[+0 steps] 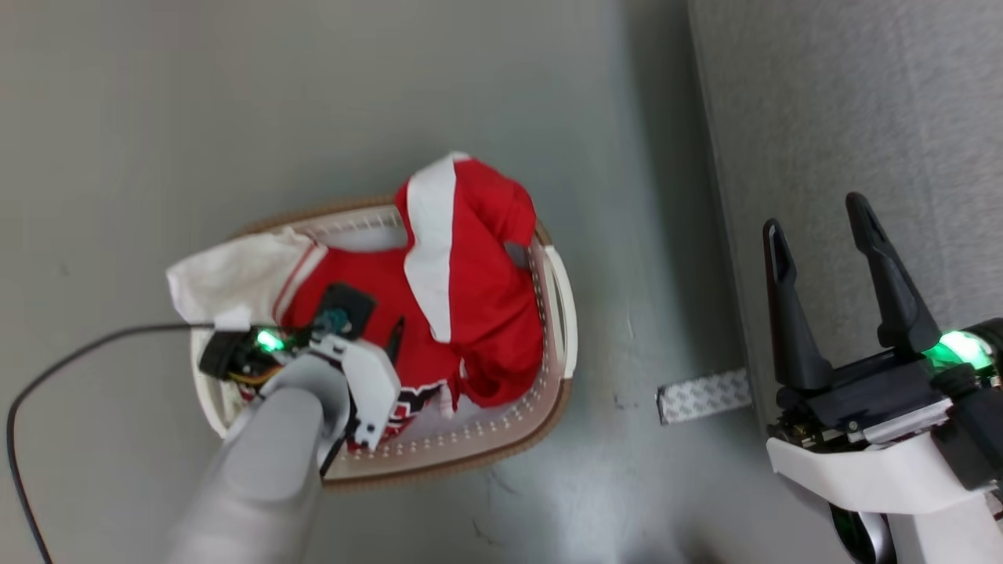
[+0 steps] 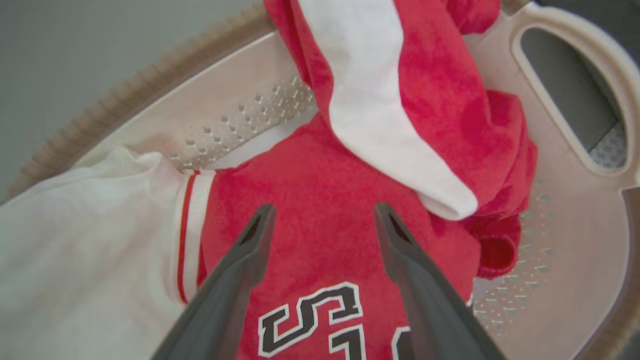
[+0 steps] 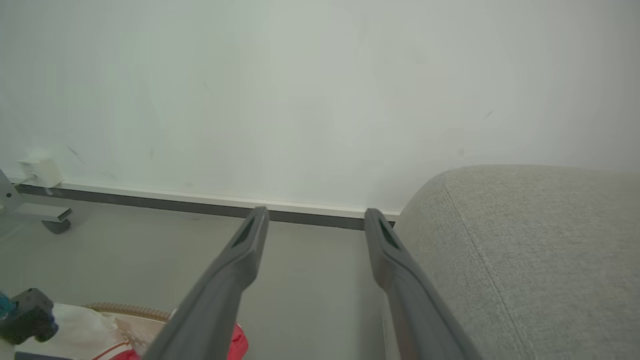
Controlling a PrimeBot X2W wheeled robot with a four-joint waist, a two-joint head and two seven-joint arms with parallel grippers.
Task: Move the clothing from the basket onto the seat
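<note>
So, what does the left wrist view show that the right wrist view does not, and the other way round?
Left wrist, not right wrist: black-and-white numerals on the red jersey clothing, the cream-white plastic basket's hole rows and handle opening, and the left gripper, open over the fabric. Right wrist, not left wrist: the large grey woven seat, the white wall and the open right gripper. Both: the red clothing, the pale plain cloth, the basket's brown rim and the grey floor.

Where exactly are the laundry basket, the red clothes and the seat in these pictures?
basket (image 1: pixel 486 428), head view, on its holed near wall.
red clothes (image 1: pixel 490 313), head view, on the upper garment's red fabric.
seat (image 3: pixel 540 260), right wrist view, on its grey upholstered top.
</note>
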